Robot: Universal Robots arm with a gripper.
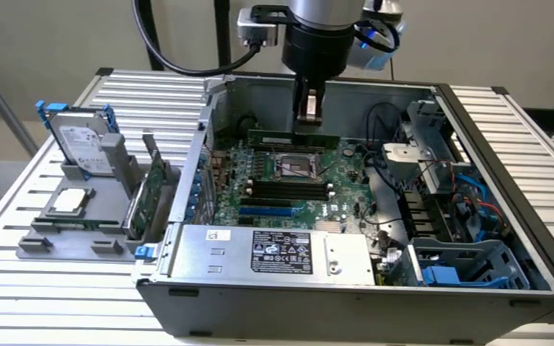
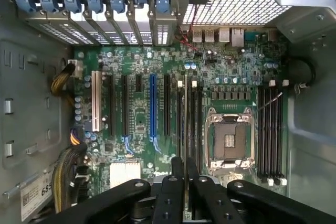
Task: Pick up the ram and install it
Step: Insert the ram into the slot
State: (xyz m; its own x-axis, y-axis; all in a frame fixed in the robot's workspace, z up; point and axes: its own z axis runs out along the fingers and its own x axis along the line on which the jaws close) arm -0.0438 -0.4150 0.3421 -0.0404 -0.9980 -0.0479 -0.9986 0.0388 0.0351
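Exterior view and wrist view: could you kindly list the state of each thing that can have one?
gripper: jaws shut on the ram
ram: held on edge above the motherboard, not seated
computer case: open, side panel off
CPU socket: uncovered, no cooler
memory slots beside it: empty
hard drive: upright in its stand

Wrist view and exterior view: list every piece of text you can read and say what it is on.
"68", cut off, on the white sticker on the grey case panel.
Too small to read: the power supply label.
Blurred, unreadable: the hard drive label.
Nothing readable on the ram held in the gripper.
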